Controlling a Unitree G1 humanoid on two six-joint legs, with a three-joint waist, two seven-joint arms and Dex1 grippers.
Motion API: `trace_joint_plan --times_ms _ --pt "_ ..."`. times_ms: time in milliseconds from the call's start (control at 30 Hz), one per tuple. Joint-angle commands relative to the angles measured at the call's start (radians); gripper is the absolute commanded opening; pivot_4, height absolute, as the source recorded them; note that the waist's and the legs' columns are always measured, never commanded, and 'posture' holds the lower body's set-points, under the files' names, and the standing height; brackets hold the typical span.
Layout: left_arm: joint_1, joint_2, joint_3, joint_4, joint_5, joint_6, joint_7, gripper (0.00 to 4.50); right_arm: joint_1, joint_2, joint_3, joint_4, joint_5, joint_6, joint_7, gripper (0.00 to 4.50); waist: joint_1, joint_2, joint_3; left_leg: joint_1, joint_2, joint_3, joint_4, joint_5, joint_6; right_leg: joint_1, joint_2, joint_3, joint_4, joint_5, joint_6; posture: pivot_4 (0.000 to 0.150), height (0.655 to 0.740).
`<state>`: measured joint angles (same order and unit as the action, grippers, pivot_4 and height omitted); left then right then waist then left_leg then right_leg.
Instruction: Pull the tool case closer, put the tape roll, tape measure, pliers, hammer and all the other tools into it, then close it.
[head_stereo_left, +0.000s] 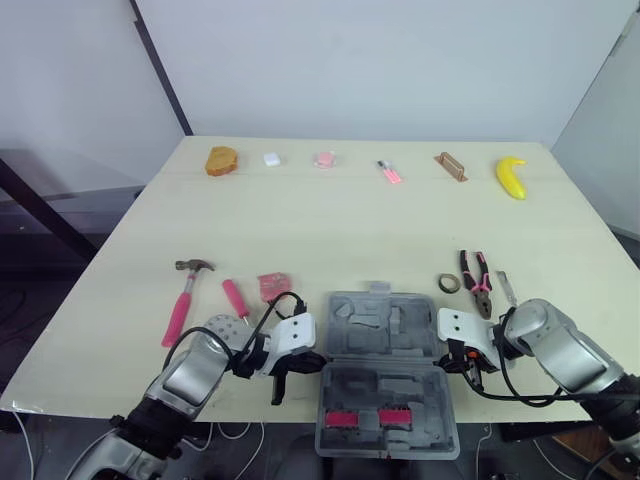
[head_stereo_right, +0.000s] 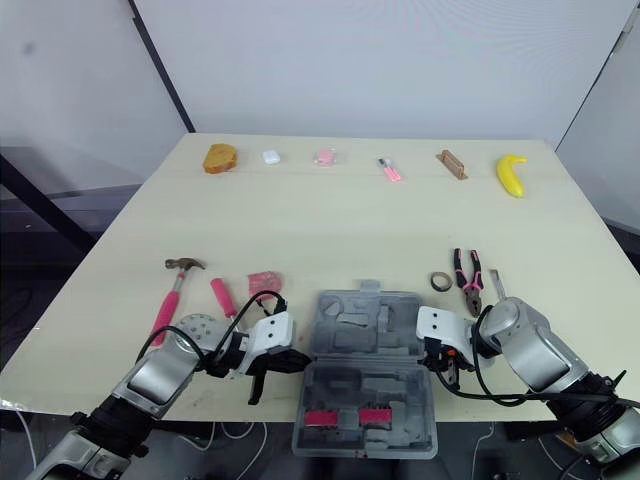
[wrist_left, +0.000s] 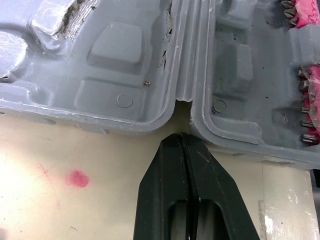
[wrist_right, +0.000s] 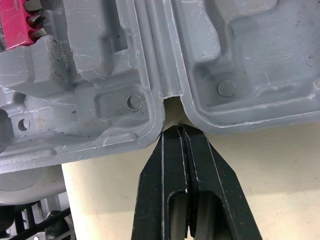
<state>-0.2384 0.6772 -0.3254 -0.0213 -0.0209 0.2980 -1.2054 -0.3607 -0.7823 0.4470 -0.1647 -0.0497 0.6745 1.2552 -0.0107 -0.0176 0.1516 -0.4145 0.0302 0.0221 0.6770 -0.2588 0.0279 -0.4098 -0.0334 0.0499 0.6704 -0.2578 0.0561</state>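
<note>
Three tools are laid out on the left of the table (head_stereo_left: 330, 225): a pink-handled hammer (head_stereo_left: 185, 300), a short pink-handled tool (head_stereo_left: 234, 298) and a red tape measure (head_stereo_left: 273, 286), all apart from one another and outside the case. Just right of these, the left gripper (wrist_left: 181, 142) is seen with its fingers pressed together on nothing, the tips set at the hinge notch on the left side of the tool case (head_stereo_left: 385, 370). The grey case lies open and flat at the near table edge, its near half appearing to project beyond that edge; two pink bit holders (head_stereo_left: 365, 417) are seated in that half, and the moulded recesses are otherwise unfilled. At the matching notch on the case's right side, the right gripper (wrist_right: 181, 132) is likewise closed tight and holds nothing. Further right, the tape roll (head_stereo_left: 449, 283), the pink-and-black pliers (head_stereo_left: 477, 280) and a small metal tool (head_stereo_left: 508, 290) rest on the table, near the case's far right corner. Along the far edge are ranged an orange lump (head_stereo_left: 221, 160), a white piece (head_stereo_left: 271, 158), two pink items (head_stereo_left: 324, 159) (head_stereo_left: 389, 172), a wooden block (head_stereo_left: 451, 166) and a banana (head_stereo_left: 511, 177).
</note>
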Motion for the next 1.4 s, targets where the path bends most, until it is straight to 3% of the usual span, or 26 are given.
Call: trace_joint_plan --times_ms 33,367,533,633,833,967,1000,1033,1067,1100,1133,1167,1200,1300,1367,1400 --pt "0.024 0.01 -0.032 -0.006 0.007 0.012 -0.006 0.02 0.014 -0.016 0.014 -0.025 0.01 0.008 0.001 0.0 0.0 0.0 0.0 0.0 0.0 0.0 0.0 0.0 0.0 0.0 0.0 0.0 0.0 0.0 0.0 0.15 0.74" --pt "0.057 0.016 0.025 -0.028 -0.032 0.02 0.019 0.02 0.024 -0.019 -0.04 -0.035 0.044 0.016 -0.024 0.0 -0.001 0.0 0.0 0.0 0.0 0.0 0.0 0.0 0.0 0.0 0.0 0.0 0.0 0.0 0.0 0.15 0.74" --pt "0.137 0.018 0.153 -0.07 -0.132 0.021 0.062 0.02 0.125 -0.063 -0.193 -0.082 0.125 0.031 -0.068 0.0 -0.001 0.0 0.0 -0.001 0.001 0.0 0.0 0.0 0.0 0.0 0.0 0.0 0.0 0.0 0.0 0.15 0.74" --pt "0.192 -0.005 0.244 -0.084 -0.184 -0.028 0.112 0.02 0.24 -0.087 -0.333 -0.11 0.176 -0.057 -0.102 0.0 0.001 0.0 0.0 -0.001 0.004 0.0 0.0 0.0 0.0 0.0 0.0 0.0 0.0 0.0 0.0 0.15 0.74" --pt "0.299 -0.122 0.482 -0.116 -0.403 -0.046 0.192 0.02 0.449 0.106 -0.646 -0.192 0.44 -0.246 -0.16 0.0 0.0 0.0 0.0 -0.001 0.006 0.0 0.0 0.0 0.0 0.0 0.0 -0.001 -0.001 0.0 0.0 0.15 0.74" --pt "0.364 -0.156 0.583 -0.125 -0.503 -0.048 0.196 0.02 0.496 0.185 -0.713 -0.175 0.488 -0.323 -0.205 0.0 -0.004 0.0 0.0 0.0 0.006 0.0 0.0 0.0 0.0 0.001 0.001 0.0 -0.001 0.0 0.0 0.15 0.74" --pt "0.38 -0.159 0.597 -0.129 -0.517 -0.048 0.198 0.53 0.503 0.196 -0.725 -0.159 0.484 -0.35 -0.221 0.0 -0.003 0.0 0.0 0.0 0.006 0.001 0.0 0.0 0.0 0.001 0.0 0.0 -0.001 0.0 0.0 0.15 0.74" --pt "0.397 -0.161 0.607 -0.135 -0.532 -0.045 0.198 0.95 0.511 0.206 -0.738 -0.146 0.486 -0.368 -0.235 0.39 -0.002 0.0 0.0 0.001 0.006 0.001 0.0 0.0 0.0 0.001 0.0 0.0 -0.001 0.0 0.0 0.15 0.74" --pt "0.42 -0.162 0.622 -0.138 -0.539 -0.051 0.198 1.2 0.53 0.21 -0.754 -0.13 0.485 -0.398 -0.233 0.5 0.0 -0.001 0.0 0.001 0.006 0.001 0.0 0.0 0.0 0.001 0.0 0.0 -0.001 0.0 0.0 0.15 0.74" --pt "0.444 -0.16 0.641 -0.134 -0.55 -0.05 0.198 1.78 0.557 0.206 -0.775 -0.114 0.486 -0.427 -0.225 0.88 0.001 -0.001 0.0 0.0 0.006 0.001 0.0 0.0 0.0 0.001 0.0 0.0 -0.001 0.0 0.0 0.15 0.74" --pt "0.469 -0.156 0.664 -0.123 -0.558 -0.056 0.196 2.2 0.589 0.204 -0.802 -0.102 0.495 -0.449 -0.216 1.29 0.005 -0.001 0.0 0.0 0.006 0.001 0.0 0.0 0.0 0.001 0.0 0.0 -0.001 0.0 0.0 0.15 0.74" --pt "0.495 -0.149 0.694 -0.104 -0.561 -0.068 0.194 2.92 0.622 0.202 -0.841 -0.091 0.511 -0.471 -0.214 2.06 0.005 -0.001 0.0 0.0 0.006 0.001 -0.001 0.0 0.0 0.001 0.0 0.0 -0.002 0.0 0.0 0.15 0.74" --pt "0.522 -0.14 0.724 -0.086 -0.566 -0.073 0.189 3.09 0.659 0.197 -0.881 -0.086 0.526 -0.481 -0.205 2.23 0.006 -0.001 0.0 0.0 0.006 0.001 -0.001 0.0 0.0 0.001 0.0 0.0 -0.002 0.0 0.0 0.15 0.74" --pt "0.61 -0.112 0.815 -0.043 -0.574 -0.085 0.174 4.35 0.78 0.173 -1.006 -0.033 0.554 -0.524 -0.165 3.59 0.003 0.0 0.0 0.0 0.006 0.001 -0.001 0.0 0.0 0.001 0.0 0.0 -0.003 0.0 -0.001 0.15 0.74" --pt "0.647 -0.101 0.849 -0.028 -0.575 -0.09 0.172 4.5 0.838 0.162 -1.06 0.017 0.563 -0.553 -0.141 4.42 0.0 0.0 0.0 0.001 0.006 0.002 -0.002 0.0 0.0 0.001 0.001 0.0 -0.005 -0.002 -0.004 0.15 0.74" --pt "0.66 -0.098 0.857 -0.025 -0.574 -0.092 0.17 4.5 0.855 0.159 -1.077 0.038 0.567 -0.563 -0.132 4.47 0.0 -0.001 -0.001 0.001 0.007 0.002 -0.002 0.0 0.0 0.002 0.001 0.0 -0.006 -0.002 -0.004 0.15 0.74"
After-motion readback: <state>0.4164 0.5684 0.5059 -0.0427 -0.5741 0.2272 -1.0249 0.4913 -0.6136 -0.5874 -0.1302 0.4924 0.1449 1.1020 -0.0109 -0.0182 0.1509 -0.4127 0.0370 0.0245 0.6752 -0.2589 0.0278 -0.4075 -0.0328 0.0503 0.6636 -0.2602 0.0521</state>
